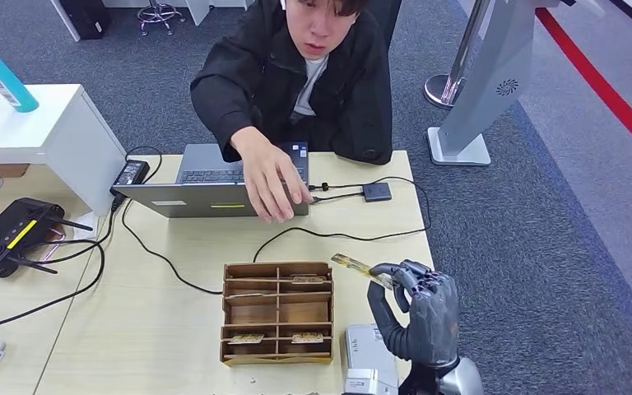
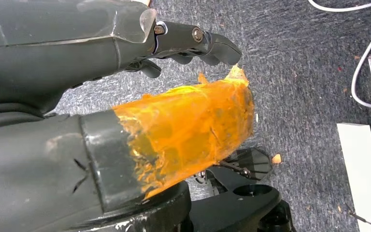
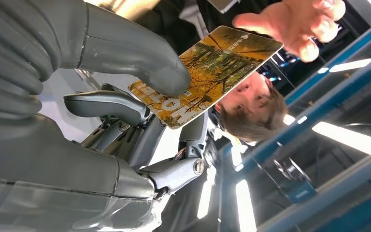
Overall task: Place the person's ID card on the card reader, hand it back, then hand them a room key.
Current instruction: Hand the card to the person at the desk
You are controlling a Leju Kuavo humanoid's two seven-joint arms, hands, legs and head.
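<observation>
The desk (image 1: 173,329) is carrying everything in play, and a person (image 1: 313,74) in a dark jacket is leaning over its far edge, reaching one hand (image 1: 267,177) down in front of an open laptop (image 1: 214,193). Near the front of the desk a wooden compartment box (image 1: 277,313) is sitting, with several cards lying in its slots; just beside it, at the front edge, a pale grey device (image 1: 370,362) is resting, which I judge to be the card reader, though its top is too cut off to be sure.

The robot's right hand (image 1: 418,317) is rising above that device and pinching a card (image 1: 360,267) between thumb and fingers, the card pointing toward the person. In the right wrist view the card (image 3: 207,72) is showing an autumn forest print with large lettering, and the person's open hand (image 3: 294,24) is hovering just beyond its far edge, not yet touching it.

The left hand (image 2: 193,41) is hanging over grey carpet with nothing in it, its fingers curling loosely; I cannot tell whether it is clenched or relaxed.

That print suggests a room key rather than an ID, so I judge the final handover is under way: the card is offered but not yet taken.
</observation>
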